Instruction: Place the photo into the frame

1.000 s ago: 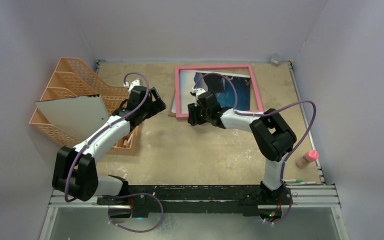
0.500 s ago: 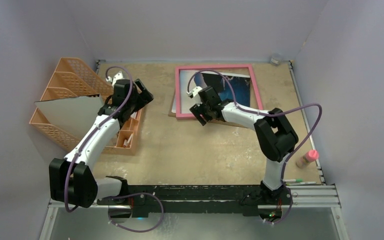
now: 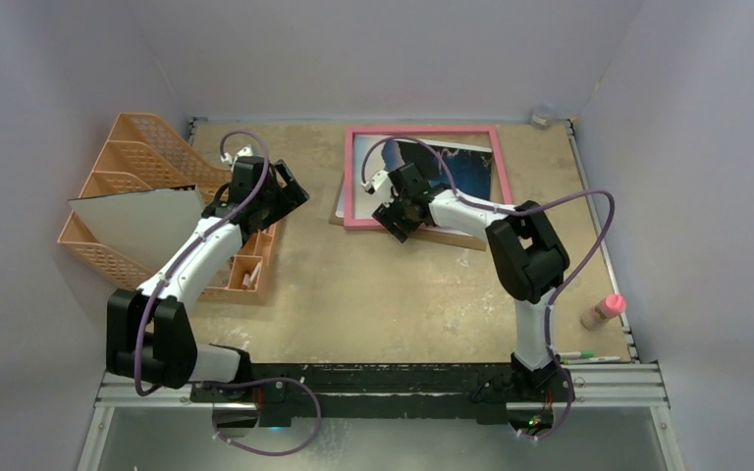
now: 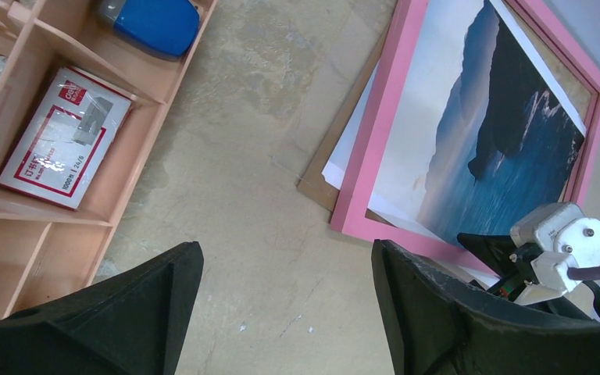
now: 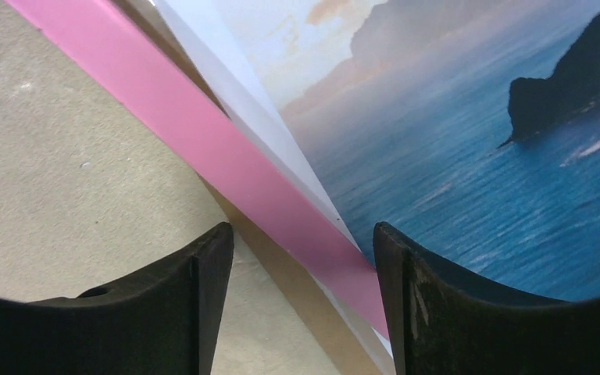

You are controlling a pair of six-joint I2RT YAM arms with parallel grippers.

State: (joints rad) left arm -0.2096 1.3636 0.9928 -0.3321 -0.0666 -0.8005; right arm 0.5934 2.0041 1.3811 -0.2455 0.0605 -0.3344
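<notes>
Right gripper [image 5: 301, 258]: fingers apart, nothing clamped; it hangs over the near-left corner of the frame, at 7 o'clock of it.
Under the right gripper: the pink border and a brown backing board [image 5: 297, 305] sticking out below it.
Frame [image 3: 350, 182]: flat on the table toward 12 o'clock, far from the arm bases.
Photo [image 3: 466, 172]: sea-and-headland print lying face up inside the pink border, skewed, its white margin slipping under the left edge.
Left gripper [image 4: 285, 266]: fingers spread wide, empty, above bare tabletop at 9 o'clock of the frame.
Orange desk organiser [image 3: 137, 147]: at 9 o'clock on the table, beside the left gripper, with a greyish-white sheet [image 3: 142, 221] on it.
Organiser compartments: a box of staples [image 4: 62, 137] and a blue item [image 4: 156, 23].
</notes>
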